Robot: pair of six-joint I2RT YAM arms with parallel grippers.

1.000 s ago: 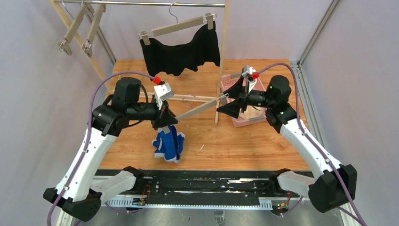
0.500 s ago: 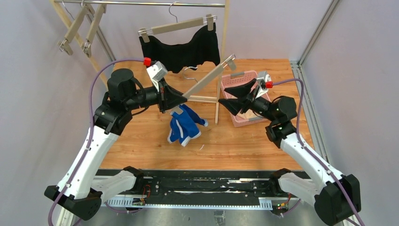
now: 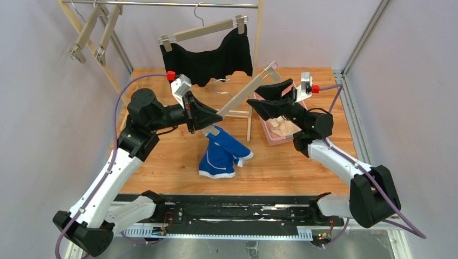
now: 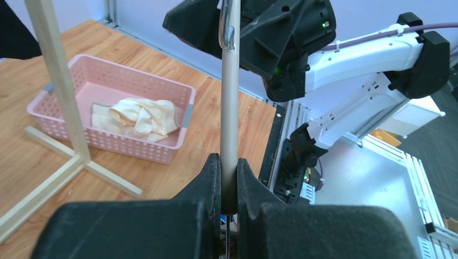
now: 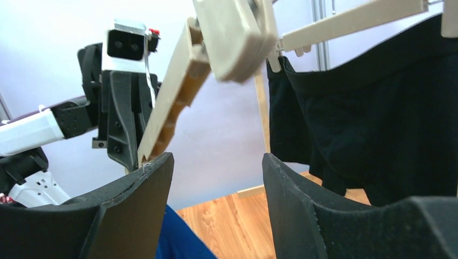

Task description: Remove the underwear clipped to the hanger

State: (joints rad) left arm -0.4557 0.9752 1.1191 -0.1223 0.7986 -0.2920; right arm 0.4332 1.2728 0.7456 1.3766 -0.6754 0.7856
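Shifted slightly right, the hanger (image 3: 244, 94) slants near-left to far-right — left claw (image 3: 209, 115) clamps its bar, right claw (image 3: 268, 99) wide by its far end; blue briefs (image 3: 222, 156) dangle from the near end — attachment hidden.

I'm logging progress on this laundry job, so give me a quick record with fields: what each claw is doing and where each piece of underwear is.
left claw: shut on the bar of the tilted hanger
right claw: open, beside the raised clip, which holds nothing
blue underwear: hanging from the tilted hanger's lower end, apparently clipped there
black underwear: clipped at both corners to a second hanger on the rail
cream underwear: lying in the pink basket
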